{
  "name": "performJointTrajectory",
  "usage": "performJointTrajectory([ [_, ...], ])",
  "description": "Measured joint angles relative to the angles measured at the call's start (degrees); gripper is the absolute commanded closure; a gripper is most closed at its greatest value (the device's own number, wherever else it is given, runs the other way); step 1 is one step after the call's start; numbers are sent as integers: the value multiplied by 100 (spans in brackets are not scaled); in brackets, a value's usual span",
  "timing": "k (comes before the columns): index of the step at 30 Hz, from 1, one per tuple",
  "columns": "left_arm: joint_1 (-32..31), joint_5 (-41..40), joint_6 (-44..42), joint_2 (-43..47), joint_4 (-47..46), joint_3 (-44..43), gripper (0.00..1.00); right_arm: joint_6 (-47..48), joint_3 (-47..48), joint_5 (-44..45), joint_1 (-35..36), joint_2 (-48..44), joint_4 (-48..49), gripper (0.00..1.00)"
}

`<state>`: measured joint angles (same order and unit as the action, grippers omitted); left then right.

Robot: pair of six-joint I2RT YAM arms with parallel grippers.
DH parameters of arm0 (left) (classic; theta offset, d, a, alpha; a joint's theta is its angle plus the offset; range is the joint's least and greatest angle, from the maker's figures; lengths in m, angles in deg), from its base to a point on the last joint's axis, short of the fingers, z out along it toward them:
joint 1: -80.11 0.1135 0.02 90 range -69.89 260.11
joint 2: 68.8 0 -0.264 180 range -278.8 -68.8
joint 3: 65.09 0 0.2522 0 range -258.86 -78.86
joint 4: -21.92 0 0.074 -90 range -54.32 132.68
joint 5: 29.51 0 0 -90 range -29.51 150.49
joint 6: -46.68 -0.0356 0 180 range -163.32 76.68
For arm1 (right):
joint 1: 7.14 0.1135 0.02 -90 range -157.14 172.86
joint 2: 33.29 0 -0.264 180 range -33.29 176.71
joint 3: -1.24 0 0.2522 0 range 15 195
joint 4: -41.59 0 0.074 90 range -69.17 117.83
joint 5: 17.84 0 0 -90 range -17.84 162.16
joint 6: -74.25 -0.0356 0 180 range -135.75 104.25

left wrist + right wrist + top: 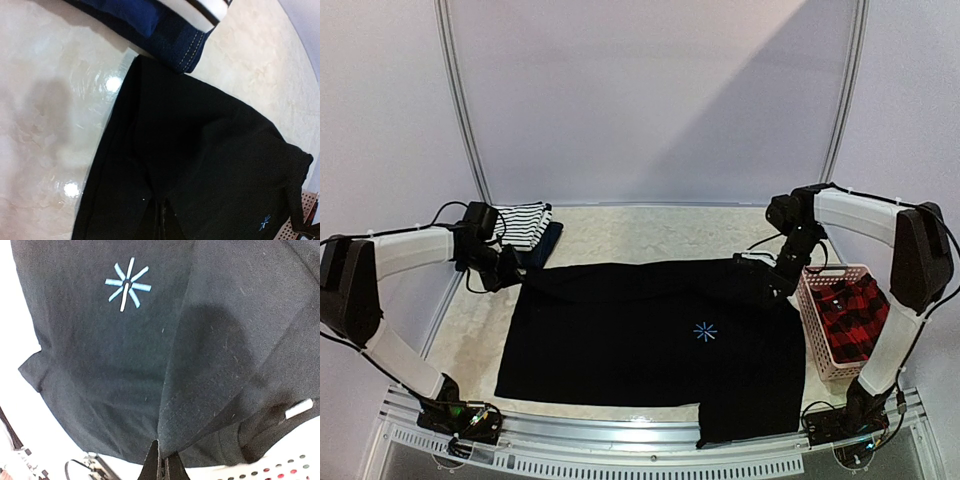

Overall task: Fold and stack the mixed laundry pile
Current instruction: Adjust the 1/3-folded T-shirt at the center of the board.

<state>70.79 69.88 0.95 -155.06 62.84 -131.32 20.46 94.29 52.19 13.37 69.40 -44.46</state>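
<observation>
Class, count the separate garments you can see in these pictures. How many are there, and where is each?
4. The black shirt is spread mid-table; striped top far left, lying on the navy piece; plaid shirt in the pink basket. More may hide underneath.

Glare spots on table [113, 83]; black shirt [210, 150] murky.

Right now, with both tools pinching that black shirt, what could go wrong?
The left tool grips the black shirt right beside the striped top and navy piece; lifting might drag that stack. The right tool pinches only a thin fold, which could slip. The shirt may also snag the pink basket.
</observation>
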Motion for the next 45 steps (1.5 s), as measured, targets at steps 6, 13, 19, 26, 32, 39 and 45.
performJointTrajectory([
  [6, 199, -50, -588, -129, 643, -599, 100, 181, 0, 284, -2, -129, -264, 100],
  [13, 264, 275, -1056, -476, 1091, -769, 100, 472, 138, 551, -33, -468, -380, 100],
  [19, 264, 605, -1292, -706, 1239, -634, 100, 688, 66, 643, -33, -629, -396, 100],
  [26, 264, 717, -1617, -964, 1515, -629, 100, 857, -396, 643, -33, -640, -402, 100],
  [32, 264, 509, -1888, -1126, 1856, -629, 100, 940, -693, 658, -33, -640, -396, 100],
  [39, 264, 160, -2048, -1147, 1910, -671, 100, 977, -957, 693, -33, -542, -358, 100],
  [45, 264, -173, -2223, -1274, 2024, -883, 100, 986, -1029, 752, -33, -481, -330, 100],
])
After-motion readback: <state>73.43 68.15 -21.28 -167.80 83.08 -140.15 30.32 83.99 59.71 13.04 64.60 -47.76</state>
